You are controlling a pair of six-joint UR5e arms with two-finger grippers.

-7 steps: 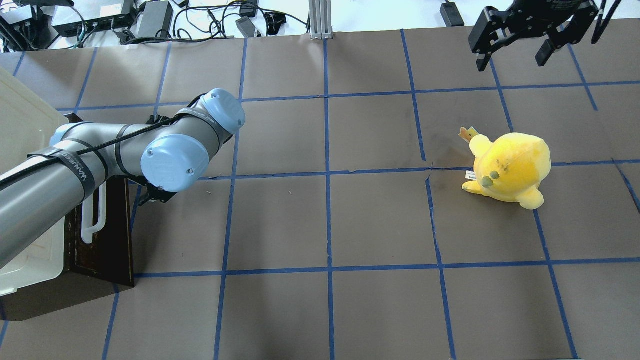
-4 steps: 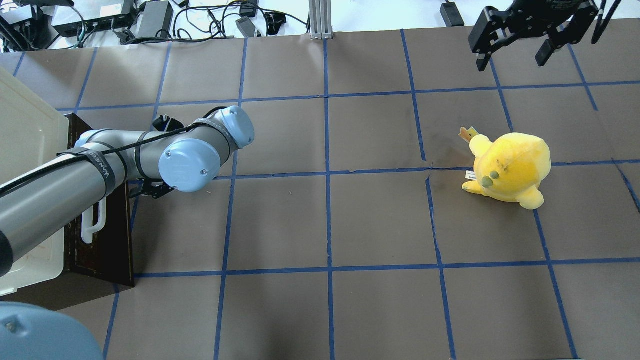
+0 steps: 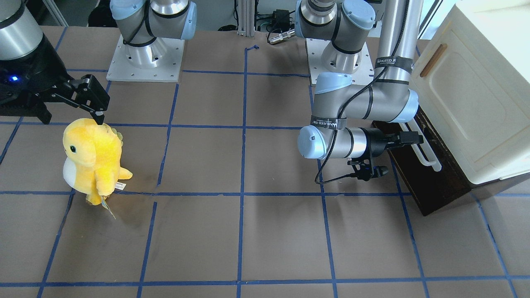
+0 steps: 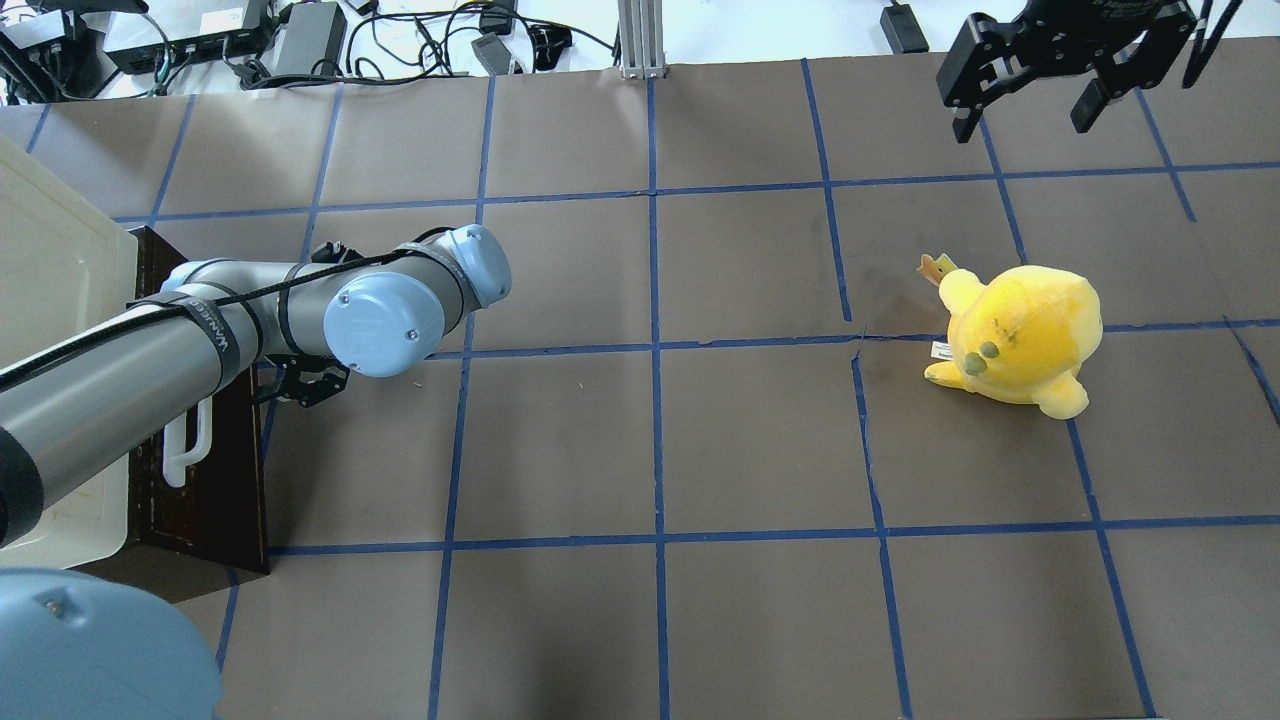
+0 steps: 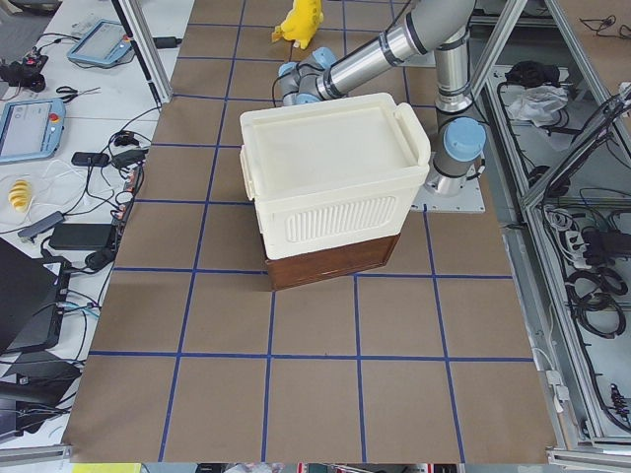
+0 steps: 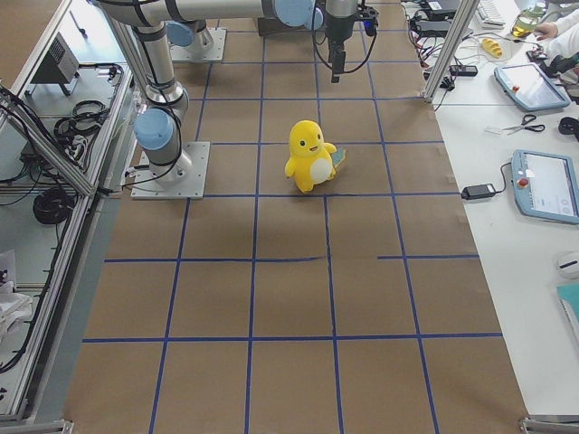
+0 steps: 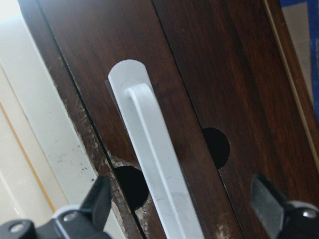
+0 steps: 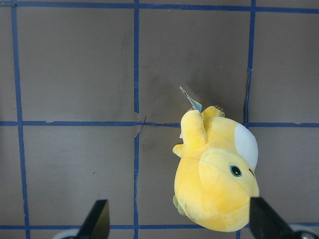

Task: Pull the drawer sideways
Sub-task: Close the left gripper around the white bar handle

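Note:
The drawer (image 4: 215,480) has a dark brown front and a long white bar handle (image 4: 190,445), and sits under a cream-white cabinet at the table's left. None of its pale interior shows. In the front-facing view my left gripper (image 3: 408,138) is at the handle's (image 3: 426,154) upper half. In the left wrist view the gripper (image 7: 182,211) is open, its fingers (image 7: 97,199) on either side of the handle (image 7: 154,149), apart from it. My right gripper (image 4: 1040,100) is open and empty, raised at the far right.
A yellow plush toy (image 4: 1020,335) stands on the right half of the table, below the right gripper (image 8: 179,219). The cream-white cabinet (image 3: 472,95) rises above the drawer (image 3: 439,182). Cables and power supplies (image 4: 300,40) lie along the far edge.
My left arm's wrist and elbow shifted right along the drawer front, then settled slightly back. The drawer, the plush toy and the right arm have not moved.

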